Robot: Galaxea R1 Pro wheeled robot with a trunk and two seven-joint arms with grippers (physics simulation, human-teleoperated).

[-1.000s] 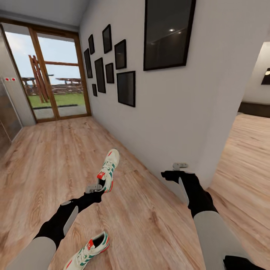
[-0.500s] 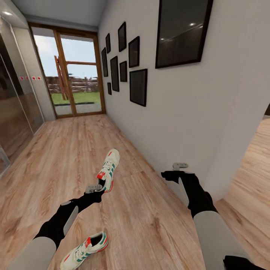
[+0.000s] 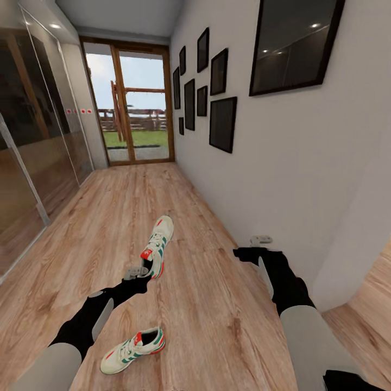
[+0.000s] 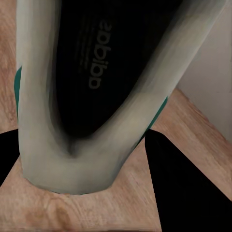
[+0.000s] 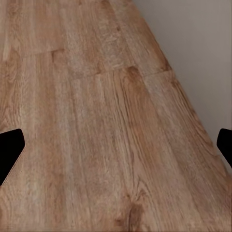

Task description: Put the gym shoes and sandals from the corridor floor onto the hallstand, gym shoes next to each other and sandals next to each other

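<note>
My left gripper (image 3: 138, 270) is shut on the heel collar of one gym shoe (image 3: 158, 244), holding it toe-forward above the corridor floor (image 3: 217, 320). The left wrist view looks into the shoe's dark insole (image 4: 92, 87), with a black finger (image 4: 186, 183) beside its rim. The other gym shoe (image 3: 133, 350) lies on its sole on the planks, under my left forearm. My right gripper (image 3: 261, 239) hangs open near the wall; its wrist view has bare planks (image 5: 96, 121) between the spread fingertips (image 5: 9, 150). The sandals and the hallstand are out of view.
A white wall (image 3: 282, 179) with black picture frames (image 3: 222, 124) runs close along my right side. Glass-fronted panels (image 3: 38, 152) line the left. A glazed wooden door (image 3: 136, 108) closes the far end. A doorway gap opens at the lower right.
The camera has swung left, so the wall and door slid right and the glass panels came in. Both arms and the held shoe keep their pose.
</note>
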